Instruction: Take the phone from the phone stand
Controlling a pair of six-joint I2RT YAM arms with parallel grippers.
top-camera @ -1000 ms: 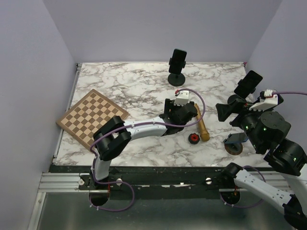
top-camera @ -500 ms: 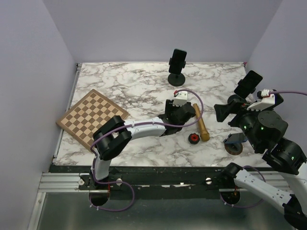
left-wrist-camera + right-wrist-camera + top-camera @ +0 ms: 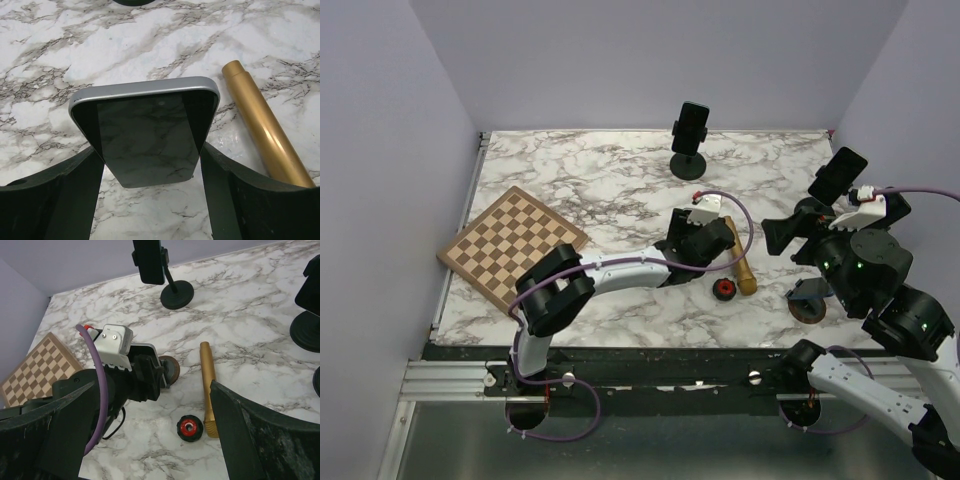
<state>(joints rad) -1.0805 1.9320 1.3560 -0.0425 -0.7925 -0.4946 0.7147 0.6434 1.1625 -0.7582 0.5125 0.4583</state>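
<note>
My left gripper [image 3: 710, 238] is mid-table, shut on a silver-edged phone [image 3: 145, 132] whose dark screen mirrors the marble. Both fingers [image 3: 60, 195] press on the phone's sides in the left wrist view. From the right wrist view the phone [image 3: 148, 346] stands on edge in that gripper. A round brown phone stand base [image 3: 171, 371] shows just beyond it. Whether the phone still sits in the stand I cannot tell. My right gripper [image 3: 782, 235] hovers open at the right, nothing between its fingers [image 3: 240, 435].
A gold cylinder [image 3: 740, 260] and a red-and-black cap [image 3: 724, 290] lie right of the left gripper. A chessboard [image 3: 510, 245] lies at the left. Two more stands with phones stand at the back [image 3: 691, 140] and at the right [image 3: 835, 178]. A brown disc [image 3: 808, 302] lies near the right arm.
The left gripper's fingers have closed onto the phone, and it has barely moved. The right gripper has edged slightly left.
</note>
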